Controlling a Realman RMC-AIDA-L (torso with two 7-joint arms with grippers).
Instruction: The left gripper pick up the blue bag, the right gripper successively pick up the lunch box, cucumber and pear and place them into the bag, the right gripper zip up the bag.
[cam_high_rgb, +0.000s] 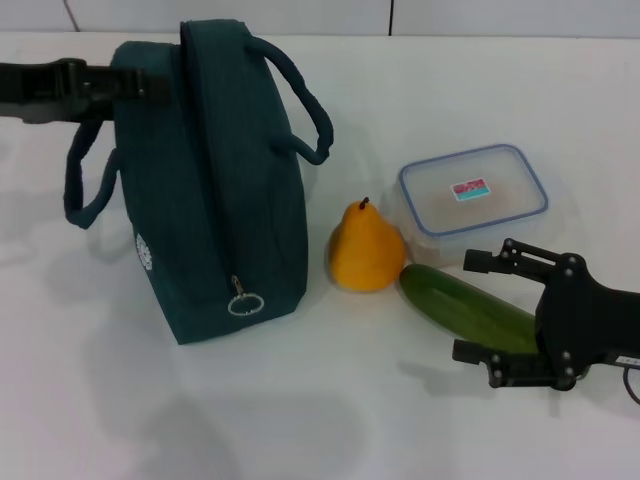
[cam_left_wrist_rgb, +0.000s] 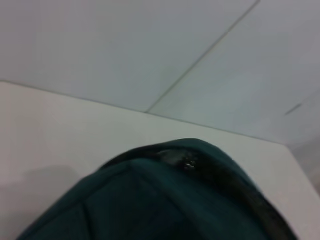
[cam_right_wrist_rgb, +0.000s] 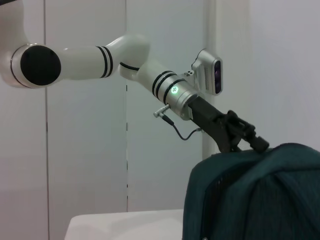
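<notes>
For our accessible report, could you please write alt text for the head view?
A large dark teal fabric lunch bag stands unzipped on a white table, with the black left gripper at its top far corner. Beside it sit an orange-yellow pear, a dark green cucumber and a clear blue-rimmed lunch box. The open black right gripper hovers above the cucumber's end.
</notes>
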